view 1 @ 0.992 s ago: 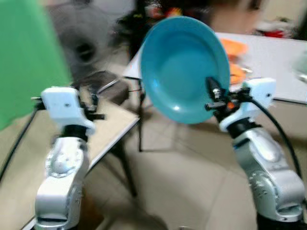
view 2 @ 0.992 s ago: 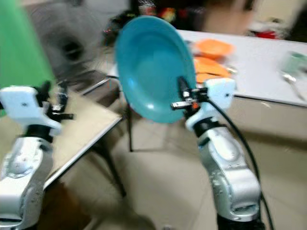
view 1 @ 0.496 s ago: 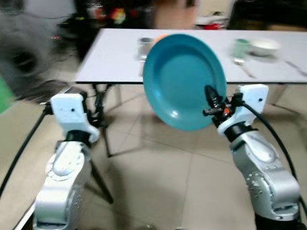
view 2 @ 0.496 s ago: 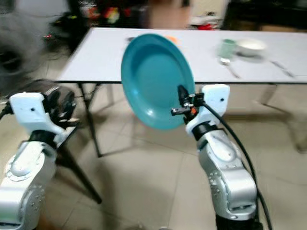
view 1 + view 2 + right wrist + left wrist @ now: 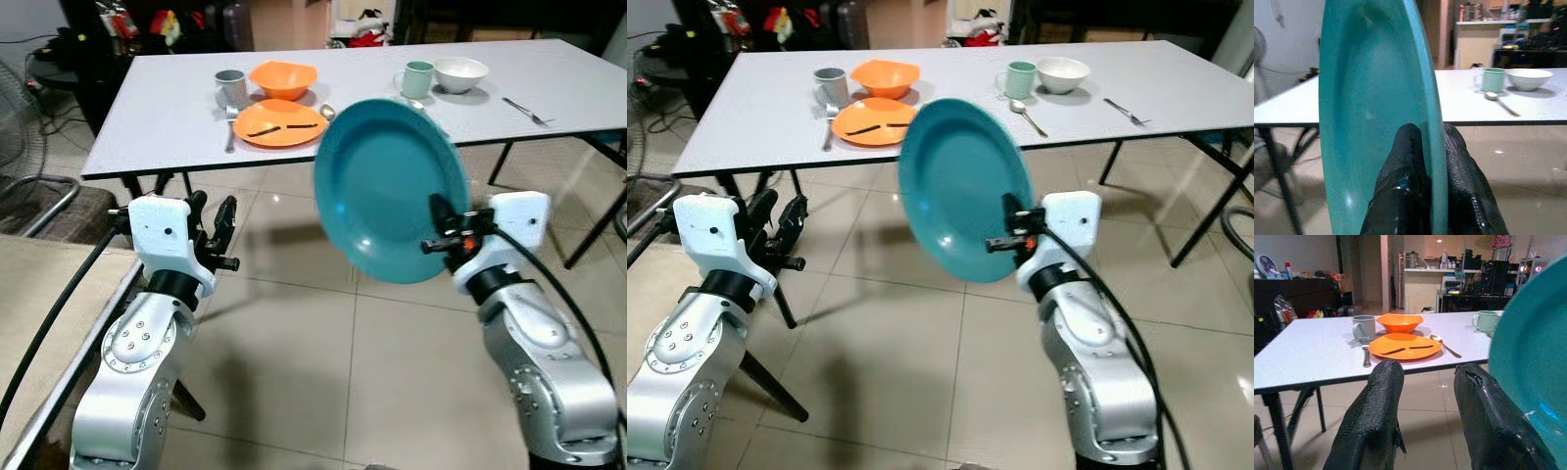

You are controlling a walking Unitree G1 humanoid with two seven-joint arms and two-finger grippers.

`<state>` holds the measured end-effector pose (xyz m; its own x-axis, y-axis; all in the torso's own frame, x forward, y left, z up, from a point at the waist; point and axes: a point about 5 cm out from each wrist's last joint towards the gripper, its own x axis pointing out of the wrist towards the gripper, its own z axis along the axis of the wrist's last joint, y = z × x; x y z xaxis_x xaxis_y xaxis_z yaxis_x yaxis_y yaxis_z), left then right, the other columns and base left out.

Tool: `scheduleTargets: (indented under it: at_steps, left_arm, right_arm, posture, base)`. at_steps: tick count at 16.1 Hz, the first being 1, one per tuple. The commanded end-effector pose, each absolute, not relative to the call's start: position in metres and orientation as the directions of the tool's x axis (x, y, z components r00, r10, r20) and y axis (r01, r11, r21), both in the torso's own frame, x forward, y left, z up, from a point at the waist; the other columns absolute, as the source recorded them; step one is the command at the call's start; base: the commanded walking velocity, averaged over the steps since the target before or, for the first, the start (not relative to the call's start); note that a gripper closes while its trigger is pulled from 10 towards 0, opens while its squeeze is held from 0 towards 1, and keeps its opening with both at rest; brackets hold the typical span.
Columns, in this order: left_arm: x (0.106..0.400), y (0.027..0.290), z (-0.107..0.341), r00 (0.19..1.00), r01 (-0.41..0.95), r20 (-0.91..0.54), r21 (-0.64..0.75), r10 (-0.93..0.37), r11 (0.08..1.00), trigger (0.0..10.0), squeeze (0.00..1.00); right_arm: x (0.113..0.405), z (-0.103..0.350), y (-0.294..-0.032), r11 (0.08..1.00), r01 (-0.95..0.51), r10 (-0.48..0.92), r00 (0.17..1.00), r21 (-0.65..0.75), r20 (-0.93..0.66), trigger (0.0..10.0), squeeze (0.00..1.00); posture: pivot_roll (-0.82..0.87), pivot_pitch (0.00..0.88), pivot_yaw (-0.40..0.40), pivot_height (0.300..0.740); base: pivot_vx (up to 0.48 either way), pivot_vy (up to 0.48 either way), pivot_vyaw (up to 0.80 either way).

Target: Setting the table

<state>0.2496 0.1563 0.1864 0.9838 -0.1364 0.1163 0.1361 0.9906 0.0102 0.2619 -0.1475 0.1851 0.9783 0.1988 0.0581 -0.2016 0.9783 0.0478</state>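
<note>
- The plate (image 5: 390, 189) pinched in the right gripper (image 5: 438, 235) is teal.
- Both grippers have black fingers (image 5: 1371, 416).
- Past the left gripper (image 5: 214, 230), the table (image 5: 157, 108) is white.
- On it: an orange plate (image 5: 280, 122), orange bowl (image 5: 282, 78), grey cup (image 5: 231, 89), green cup (image 5: 416, 79), white bowl (image 5: 460, 73).

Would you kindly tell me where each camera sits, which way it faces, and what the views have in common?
Left and right eye views: on the head, looking forward and down at the white table; both silver arms show.
Left wrist view: on the left wrist, looking along the open left gripper toward the orange plate.
Right wrist view: on the right wrist, looking along the right gripper, clamped on the teal plate rim.
Shared: all show the teal plate and the table.
</note>
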Motion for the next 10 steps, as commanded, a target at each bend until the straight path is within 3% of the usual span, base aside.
scheduleTargets:
  at_steps: [1, 7, 10]
  left_arm:
    - [0.251, 0.156, 0.186, 0.981, 0.152, 0.117, 0.024, -0.154, 0.988, 10.0, 0.00]
    - [0.253, 0.152, 0.186, 0.976, 0.179, 0.119, 0.039, -0.183, 0.983, 10.0, 0.00]
    - [0.254, 0.151, 0.185, 0.973, 0.189, 0.125, 0.033, -0.192, 0.981, 10.0, 0.00]
  right_arm:
    - [0.261, 0.193, -0.148, 0.976, -0.213, 0.207, 0.974, 0.054, 0.092, 10.0, 0.00]
    - [0.260, 0.195, -0.158, 0.984, -0.153, 0.143, 0.983, 0.091, 0.111, 10.0, 0.00]
    - [0.260, 0.200, -0.159, 0.984, -0.161, 0.150, 0.980, 0.081, 0.130, 10.0, 0.00]
  posture:
    - [-0.09, 0.000, 0.021, 0.740]
    - [-0.10, 0.000, 0.021, 0.740]
    - [-0.12, 0.000, 0.021, 0.740]
  base:
    - [0.311, 0.000, -0.48]
    - [0.321, 0.000, -0.80]
    - [0.336, 0.000, 0.00]
